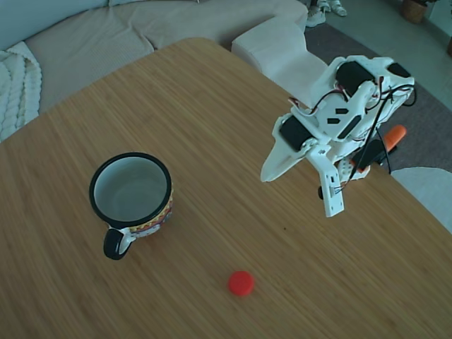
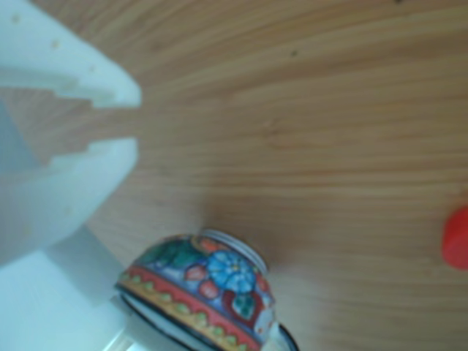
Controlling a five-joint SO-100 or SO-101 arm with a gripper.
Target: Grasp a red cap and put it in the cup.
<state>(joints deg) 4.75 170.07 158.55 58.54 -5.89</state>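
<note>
The red cap [image 1: 241, 282] lies flat on the wooden table near the front edge in the fixed view; in the other view only its edge [image 2: 457, 238] shows, at the right border. The cup [image 1: 131, 200], a white mug with black rim and handle and a patterned band, stands upright at the left; the other view shows its flowered side [image 2: 212, 281] at the bottom. My gripper [image 1: 300, 191] hovers above the table to the right of both, well apart from the cap, shut with nothing between its fingers. White fingers [image 2: 66, 190] fill the left of the other view.
The table's right edge [image 1: 424, 205] runs just behind the arm, with an orange robot part [image 1: 392, 138] there. A beige sofa [image 1: 106, 35] lies beyond the far edge. Bare wood [image 1: 233, 141] stretches between mug, cap and arm.
</note>
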